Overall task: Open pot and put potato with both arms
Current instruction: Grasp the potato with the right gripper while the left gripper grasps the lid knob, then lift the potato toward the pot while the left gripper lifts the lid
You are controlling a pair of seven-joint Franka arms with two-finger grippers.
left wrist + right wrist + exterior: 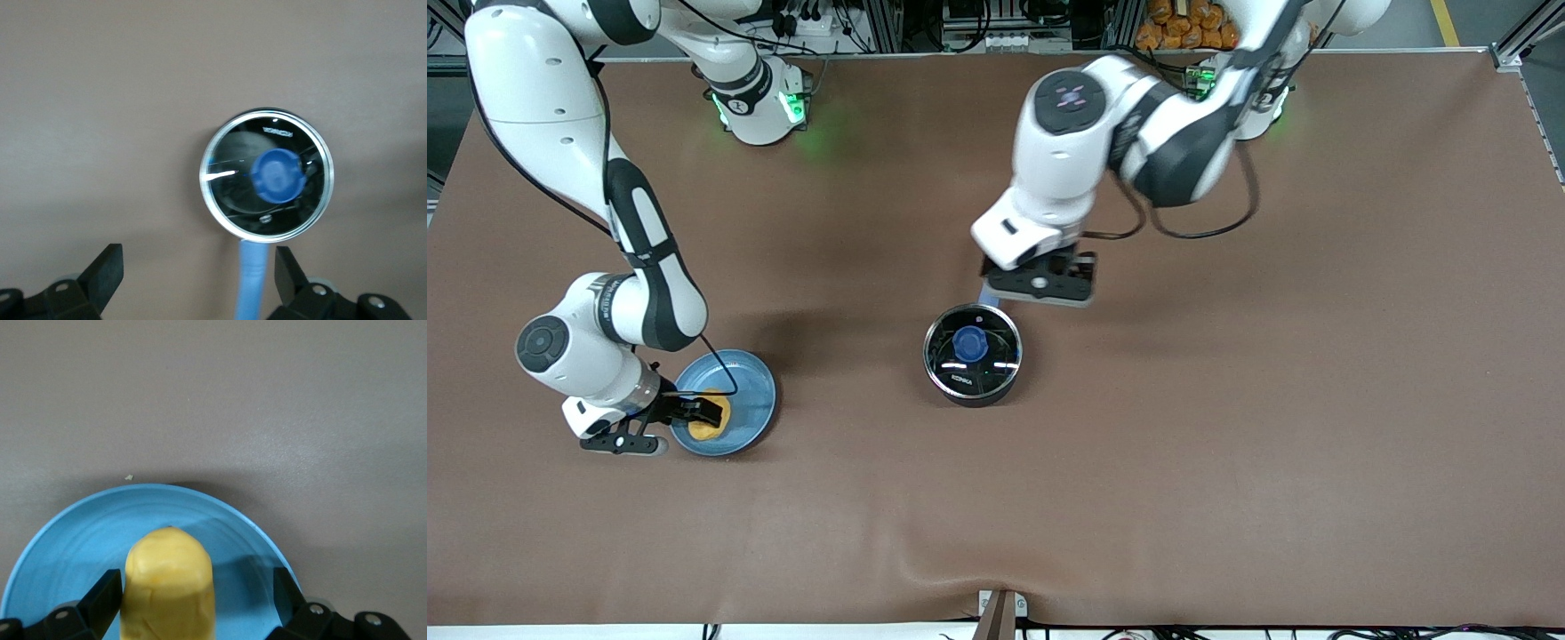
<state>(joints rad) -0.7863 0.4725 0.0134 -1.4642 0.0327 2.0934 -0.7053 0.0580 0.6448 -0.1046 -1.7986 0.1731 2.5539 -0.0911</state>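
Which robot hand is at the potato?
The right gripper, its open fingers either side of the potato on the blue plate. The left gripper hangs above the pot's handle.

Lidded pot (971,356), potato (710,420) on plate (751,382)

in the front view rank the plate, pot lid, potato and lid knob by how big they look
1. Plate, the widest disc, partly covered by the right end effector.
2. Pot lid, a little narrower than the plate.
3. Potato, partly hidden but still bigger than the lid knob.
4. Lid knob.
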